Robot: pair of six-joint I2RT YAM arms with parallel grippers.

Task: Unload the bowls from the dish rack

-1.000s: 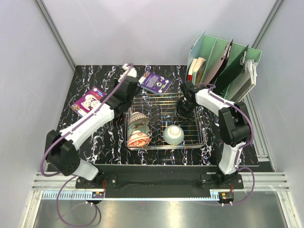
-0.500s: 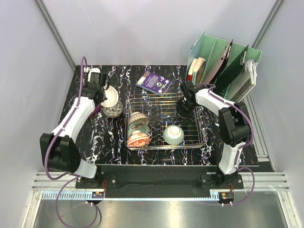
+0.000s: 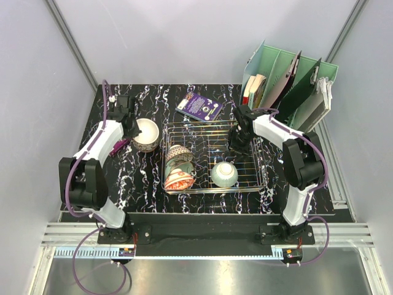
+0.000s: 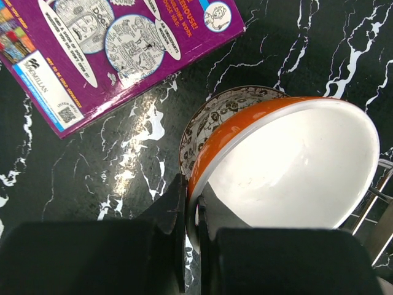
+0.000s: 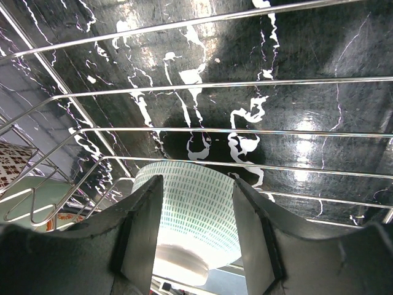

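Left end effector [image 4: 191, 215] was clamped on orange bowl [image 4: 295, 166] rim, above grey bowl [image 4: 209, 117], outside rack [image 3: 245, 132]. Right end effector [image 5: 196, 233] stood half open, empty, green bowl [image 5: 196, 209] ahead. Three bowls were in the rack, not yet unloaded.

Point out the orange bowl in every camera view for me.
Top external: orange bowl, left of the dish rack.
Left wrist: centre right, rim pinched in the left gripper.
Right wrist: not in it.
Shared landmark: the dish rack, at left wrist's right edge, filling right wrist.
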